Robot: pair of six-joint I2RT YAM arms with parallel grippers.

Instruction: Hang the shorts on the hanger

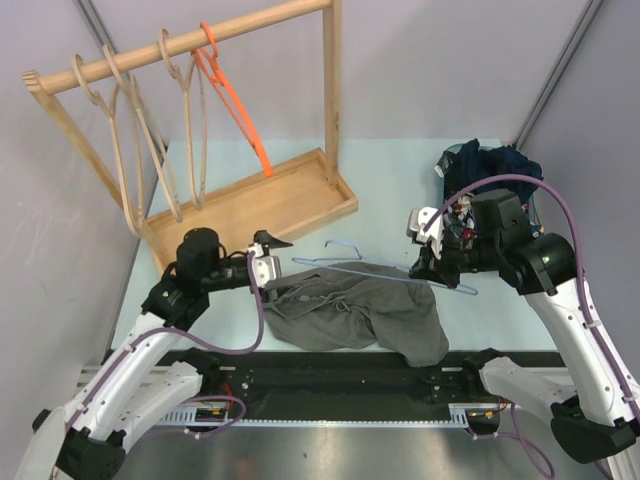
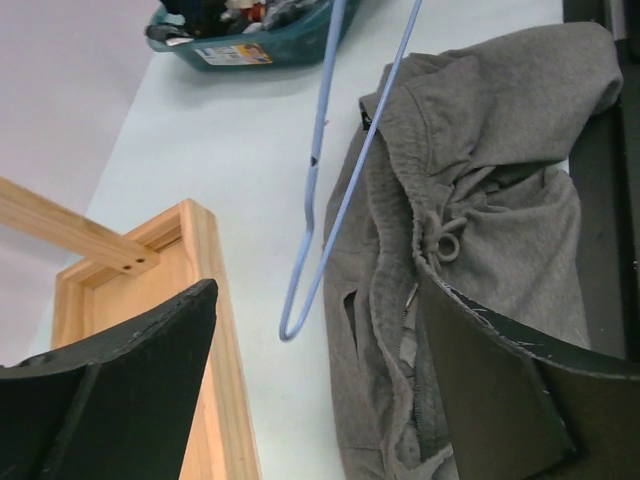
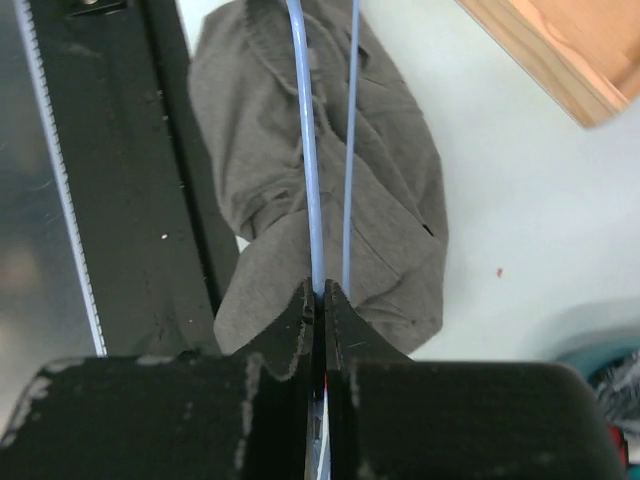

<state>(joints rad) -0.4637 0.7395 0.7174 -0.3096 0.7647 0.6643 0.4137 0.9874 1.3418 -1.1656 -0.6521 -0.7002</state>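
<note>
The shorts [image 1: 350, 315] lie crumpled on the surface [image 1: 400, 190] in front of the rack [image 1: 250, 205], with one leg spilling over the dark strip at the surface's near edge. The hanger [image 1: 385, 270] runs along their side nearest the rack, and its small hook points toward the rack. The right tool [image 3: 322, 300] is pinched together on the hanger's thin wire, at the end farthest from the rack. The left tool [image 2: 310, 400] has its fingers spread wide with nothing between them. It sits just off the rack's near corner, over the waistband and drawstring; whether it touches the cloth cannot be told. A bin [image 1: 480, 165] of clothes sits well apart from the rack.
</note>
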